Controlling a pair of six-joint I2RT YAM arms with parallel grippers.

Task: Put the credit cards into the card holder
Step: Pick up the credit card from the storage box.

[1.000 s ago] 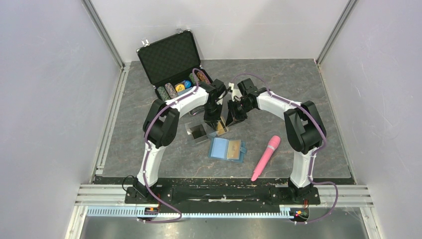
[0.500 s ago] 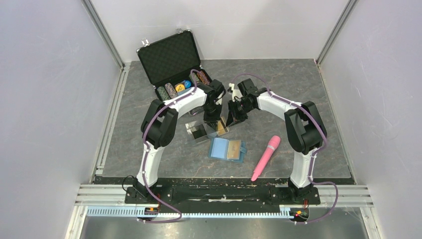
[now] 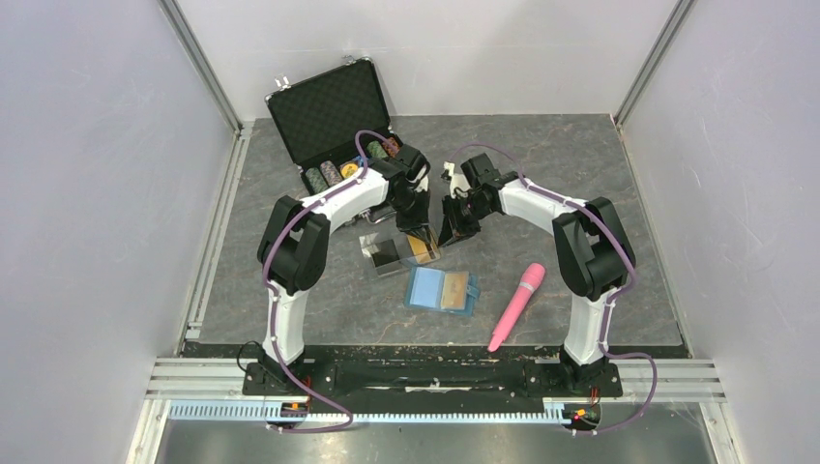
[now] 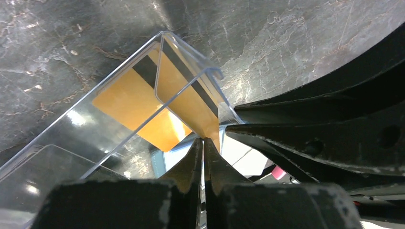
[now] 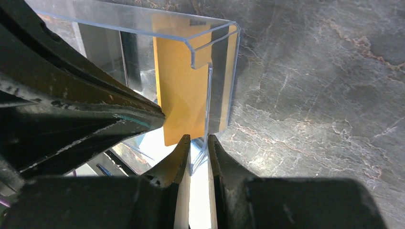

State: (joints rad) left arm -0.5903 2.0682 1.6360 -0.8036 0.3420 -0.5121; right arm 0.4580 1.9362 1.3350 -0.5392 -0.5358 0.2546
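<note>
A gold credit card [image 4: 191,102] with a dark stripe stands in a tilted clear plastic box [image 4: 110,119], which sits mid-table [image 3: 423,247]. My left gripper [image 4: 204,140] is shut on nothing, just above that card. My right gripper [image 5: 199,139] is shut on the box's thin clear side wall [image 5: 208,105], and the gold card [image 5: 181,90] shows just to the left of it. In the top view the left gripper [image 3: 417,230] and right gripper [image 3: 452,230] point down side by side over the box. The teal card holder [image 3: 442,290] lies open in front of them, with a gold card in it.
A second clear box [image 3: 385,255] holding dark cards lies left of the first. An open black briefcase [image 3: 334,116] with poker chips stands at the back left. A pink cylinder [image 3: 517,304] lies at the front right. The cell's walls close in on both sides.
My left gripper's jaws have stayed shut and risen above the gold card, and the left arm's elbow has swung left. The right arm has held still on the box.
</note>
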